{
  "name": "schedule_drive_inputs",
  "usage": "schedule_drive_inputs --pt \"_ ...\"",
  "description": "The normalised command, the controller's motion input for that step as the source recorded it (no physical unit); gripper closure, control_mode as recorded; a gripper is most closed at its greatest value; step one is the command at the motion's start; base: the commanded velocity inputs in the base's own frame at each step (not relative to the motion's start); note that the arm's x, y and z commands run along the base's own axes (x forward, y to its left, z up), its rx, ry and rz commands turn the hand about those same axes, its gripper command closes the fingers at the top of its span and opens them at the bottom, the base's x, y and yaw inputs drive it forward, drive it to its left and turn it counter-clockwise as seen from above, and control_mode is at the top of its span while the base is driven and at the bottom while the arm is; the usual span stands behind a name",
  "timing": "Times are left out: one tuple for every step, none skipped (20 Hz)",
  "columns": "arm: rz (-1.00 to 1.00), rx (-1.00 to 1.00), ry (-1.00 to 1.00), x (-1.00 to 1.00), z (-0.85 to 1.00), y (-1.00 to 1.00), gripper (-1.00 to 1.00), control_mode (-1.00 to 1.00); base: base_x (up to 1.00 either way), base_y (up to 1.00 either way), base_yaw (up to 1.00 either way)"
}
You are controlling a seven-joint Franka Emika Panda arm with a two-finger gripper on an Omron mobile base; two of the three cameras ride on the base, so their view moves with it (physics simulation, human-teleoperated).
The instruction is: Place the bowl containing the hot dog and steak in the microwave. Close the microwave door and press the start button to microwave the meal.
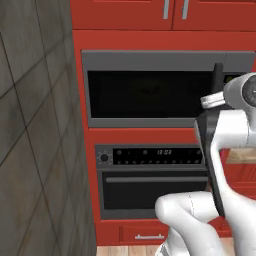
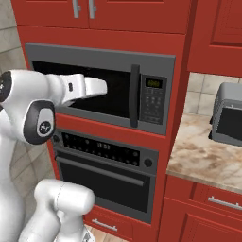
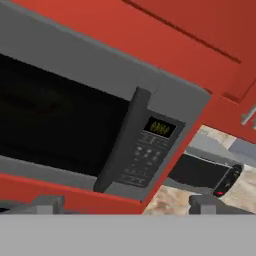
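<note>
The microwave (image 2: 156, 59) is set into the red cabinetry, and its door (image 2: 118, 97) is shut. The door's glass is dark, so the bowl of food shows only faintly inside it. A vertical dark handle (image 3: 122, 142) runs beside the keypad (image 3: 142, 160) and the green display (image 3: 160, 128). My gripper (image 3: 125, 204) is open with nothing between its fingertips (image 3: 47, 203). It hovers in front of the door glass, left of the handle. My white hand (image 2: 90, 87) is a little apart from the door. The bowl, hot dog and steak are only faintly in view.
Below the microwave sits a black-windowed oven (image 2: 101, 175) with a horizontal bar handle. To the right, a silver-grey toaster oven (image 2: 229, 116) stands on a marbled counter (image 2: 203, 151). A tiled wall (image 1: 35, 150) closes off the left side. Red cupboards (image 1: 165, 12) hang above.
</note>
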Motion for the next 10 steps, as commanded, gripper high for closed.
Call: schedule_drive_inputs --pt "0.00 0.85 -0.10 -0.86 0.00 -0.52 -1.00 -1.00 0.00 0.00 0.00" --pt "0.00 0.84 -0.12 -0.88 0.00 -0.57 -1.00 -1.00 0.00 0.00 0.00" --pt "0.00 0.82 -0.12 -0.93 0.00 -0.61 -1.00 -1.00 0.00 0.00 0.00" --pt "0.01 0.78 -0.10 -0.89 0.00 -0.65 -1.00 -1.00 0.00 0.00 0.00" --pt "0.08 0.76 -0.06 -0.89 0.00 -0.68 -1.00 -1.00 0.00 0.00 0.00" --pt "0.09 0.68 0.00 -0.71 0.00 -0.48 -1.00 -1.00 0.00 0.00 0.00" --pt "0.09 0.70 -0.01 -0.64 -0.01 -0.53 -1.00 -1.00 0.00 0.00 0.00" --pt "0.09 0.73 -0.04 -0.41 -0.11 -0.49 -1.00 -1.00 0.00 0.00 0.00" --pt "0.06 0.73 -0.06 -0.34 -0.10 -0.44 -1.00 -1.00 0.00 0.00 0.00" --pt "0.00 0.73 -0.07 -0.24 -0.17 -0.33 -1.00 -1.00 0.00 0.00 0.00"
